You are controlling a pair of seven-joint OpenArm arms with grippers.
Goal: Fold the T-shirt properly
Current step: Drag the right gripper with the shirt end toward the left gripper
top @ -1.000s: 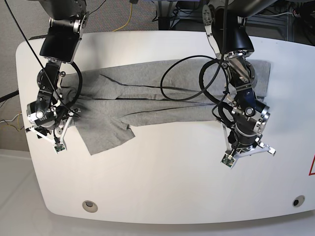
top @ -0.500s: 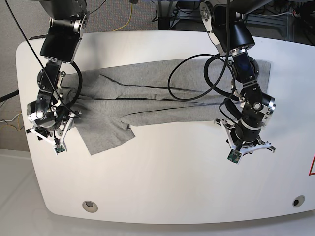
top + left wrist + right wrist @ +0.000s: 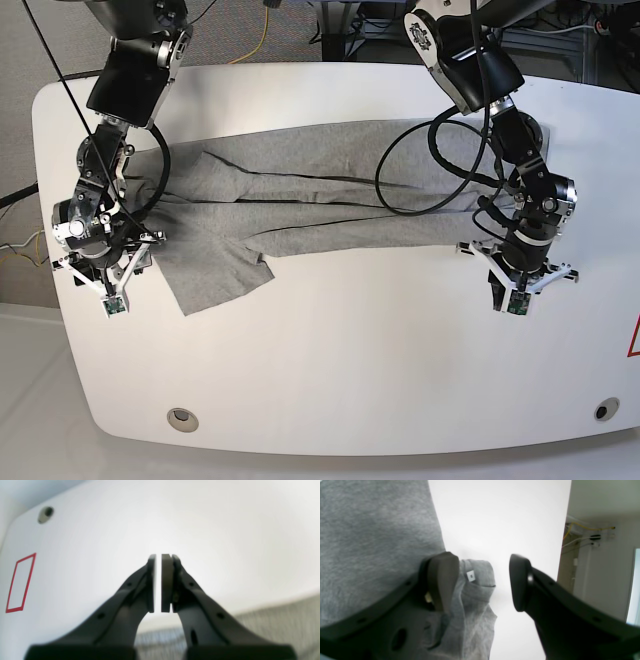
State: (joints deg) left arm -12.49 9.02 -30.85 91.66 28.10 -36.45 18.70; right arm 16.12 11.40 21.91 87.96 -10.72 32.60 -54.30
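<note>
White and round-cornered, the desk [image 3: 330,350] carries a plain heather-grey knit T-shirt [image 3: 300,200] stretched lengthwise across its far half, from 9 o'clock to 3 o'clock, with one flap [image 3: 215,272] jutting toward the near edge at the 9 o'clock end. The left gripper [image 3: 158,582] hangs over bare desk just past the shirt's near edge at 3 o'clock, jaws nearly closed with a thin slit between them, gripping nothing. The right gripper [image 3: 482,580] has its jaws spread wide, both pads in the air, touching no cloth.
</note>
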